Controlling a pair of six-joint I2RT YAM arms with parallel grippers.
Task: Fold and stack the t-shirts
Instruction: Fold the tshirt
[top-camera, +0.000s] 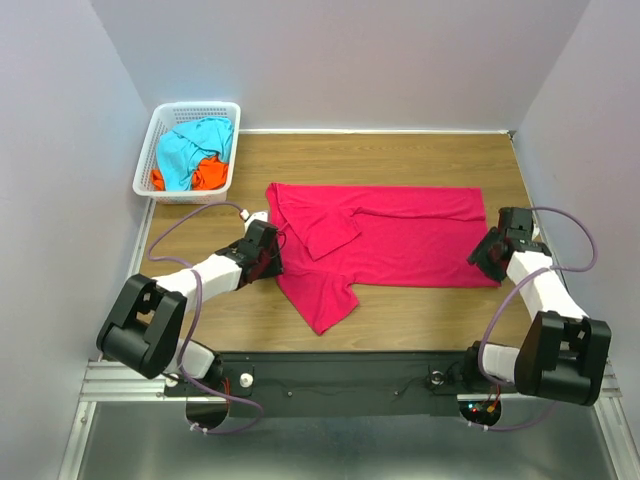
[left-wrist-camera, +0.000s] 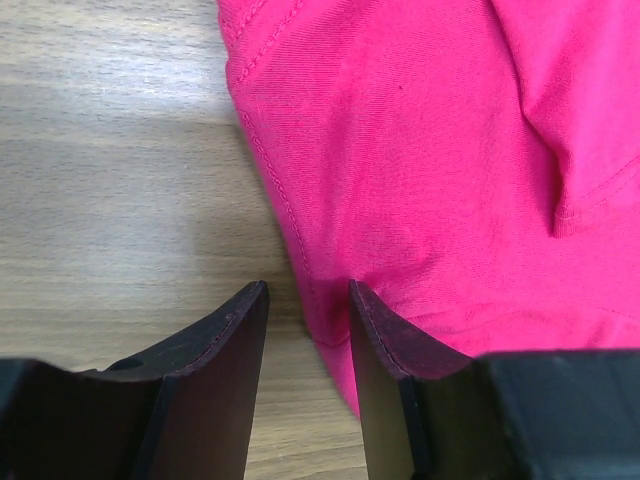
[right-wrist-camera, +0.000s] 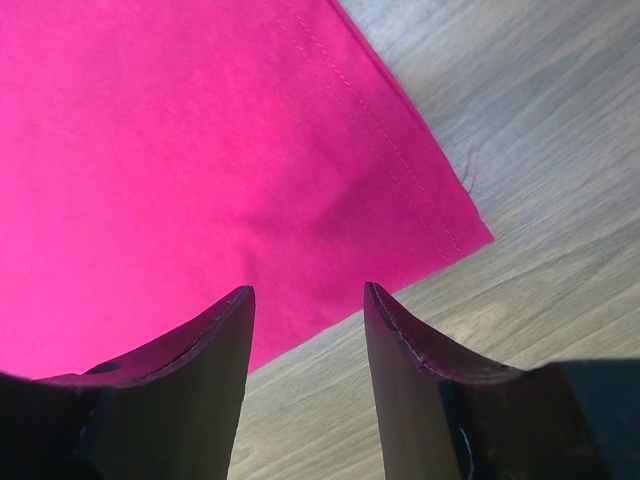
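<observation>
Two grippers of mine sit at opposite ends of the crimson-pink cloth t-shirt (top-camera: 400, 240), which lies spread on the wooden table (top-camera: 420, 160) with one sleeve turned in. My left gripper (left-wrist-camera: 308, 290) has its jaws spread over the shirt's stitched side edge. My right gripper (right-wrist-camera: 308, 290) is likewise spread, straddling the near edge by the hem corner. Nothing is pinched yet.

I judge a lengthwise fold is starting: both must close on the cloth together, then carry it across. The turquoise-blue t-shirt (top-camera: 190, 150) and orange t-shirt (top-camera: 208, 177) lie in the white plastic lattice basket (top-camera: 200, 105).
</observation>
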